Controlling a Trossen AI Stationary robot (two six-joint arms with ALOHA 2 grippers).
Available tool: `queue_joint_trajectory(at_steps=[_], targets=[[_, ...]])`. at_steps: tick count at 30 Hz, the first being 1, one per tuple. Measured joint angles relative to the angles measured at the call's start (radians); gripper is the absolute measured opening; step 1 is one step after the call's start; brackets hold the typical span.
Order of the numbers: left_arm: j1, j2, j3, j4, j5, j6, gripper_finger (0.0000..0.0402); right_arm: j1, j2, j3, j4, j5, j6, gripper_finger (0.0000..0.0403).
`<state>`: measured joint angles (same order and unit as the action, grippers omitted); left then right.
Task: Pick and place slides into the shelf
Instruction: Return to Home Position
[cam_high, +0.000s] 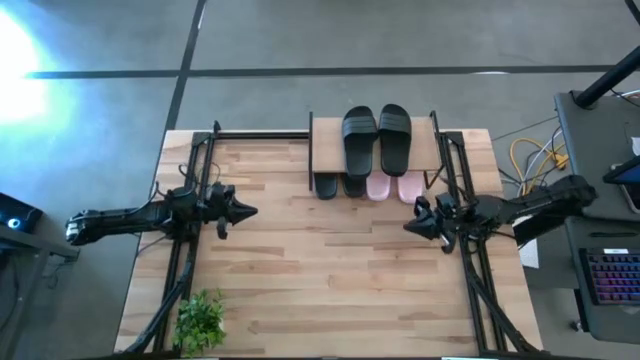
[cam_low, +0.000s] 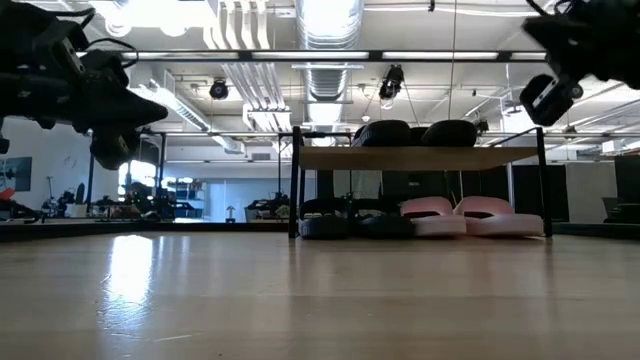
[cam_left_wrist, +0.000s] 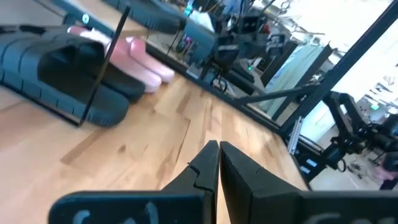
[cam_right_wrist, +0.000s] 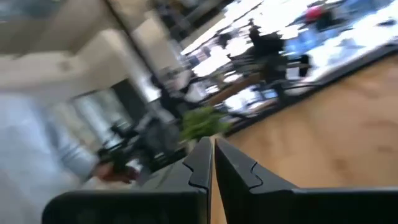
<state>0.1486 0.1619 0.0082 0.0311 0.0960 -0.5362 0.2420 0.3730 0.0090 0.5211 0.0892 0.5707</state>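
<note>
Left claw (cam_high: 250, 211): pressed together, empty, raised over the left side of the counter (cam_high: 320, 280).
Right claw (cam_high: 408, 227): pressed together, empty, raised over the right side.
Shelf (cam_high: 327, 150): at the counter's far edge.
Top plank: upper black slides (cam_high: 360, 135), side by side.
Underneath: lower black slides (cam_high: 352, 185) on the left, pink slides (cam_high: 378, 187) on the right.
</note>
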Motion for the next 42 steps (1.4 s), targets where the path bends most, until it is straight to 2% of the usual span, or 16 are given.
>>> queue_joint_trajectory(at_steps=[4,11,15,19,24,42], targets=[[0.000,0.037,0.000,0.000,0.001,-0.001,0.0000,0.000,-0.037,0.000,-0.020,-0.155,-0.030,0.0013],[0.000,0.080,-0.001,0.000,0.002,-0.002,0.0000,0.000,-0.158,0.000,-0.209,-0.182,-0.108,0.0013],[0.000,0.097,-0.001,0.000,0.003,-0.002,0.0000,0.000,-0.247,0.000,-0.296,-0.253,-0.194,0.0013],[0.000,0.111,-0.002,0.000,0.003,-0.003,0.0000,0.000,-0.301,0.000,-0.391,-0.135,-0.206,0.0013],[0.000,0.126,-0.002,0.004,0.007,-0.003,0.0000,0.000,-0.303,0.000,-0.472,0.022,-0.213,0.0013],[0.000,0.132,-0.003,0.012,0.006,-0.003,0.0000,0.000,-0.292,0.000,-0.482,0.036,-0.213,0.0013]])
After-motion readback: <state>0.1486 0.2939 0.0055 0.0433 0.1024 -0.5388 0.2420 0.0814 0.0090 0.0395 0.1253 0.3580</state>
